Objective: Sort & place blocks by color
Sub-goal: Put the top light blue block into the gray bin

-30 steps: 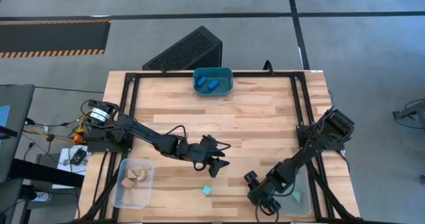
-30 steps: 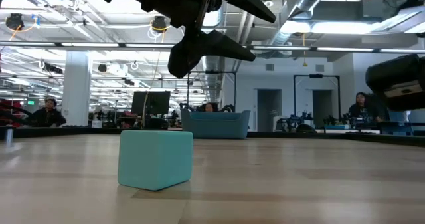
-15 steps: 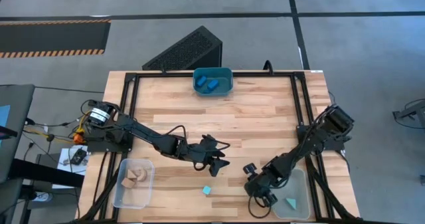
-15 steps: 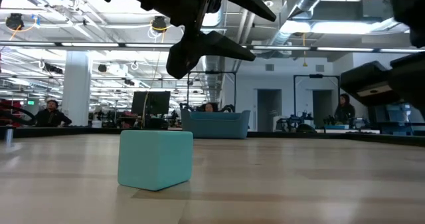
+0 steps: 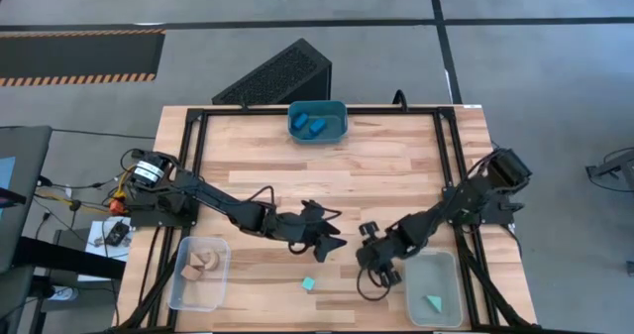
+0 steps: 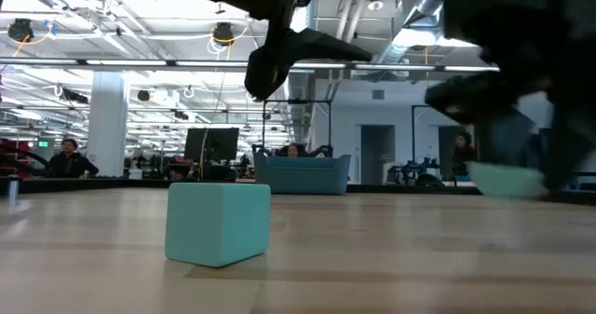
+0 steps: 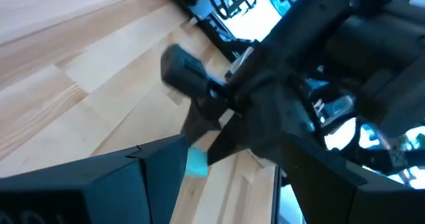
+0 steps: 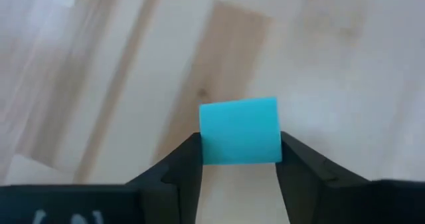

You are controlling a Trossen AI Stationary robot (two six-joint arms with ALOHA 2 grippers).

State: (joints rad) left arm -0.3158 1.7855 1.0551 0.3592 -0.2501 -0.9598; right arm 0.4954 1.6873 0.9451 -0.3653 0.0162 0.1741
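Right gripper (image 8: 239, 159) closed, teal cube (image 8: 239, 131) pinched between fingers. Risk: bump knocks cube askew. Left gripper (image 5: 322, 238) open, hovering nearby; collision possible.

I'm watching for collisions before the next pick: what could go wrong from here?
1. The left gripper and right gripper hover close together near the teal cube; they might collide if both go for it.
2. In the right wrist view a teal cube is already gripped between the fingers, so a bump could knock it loose.
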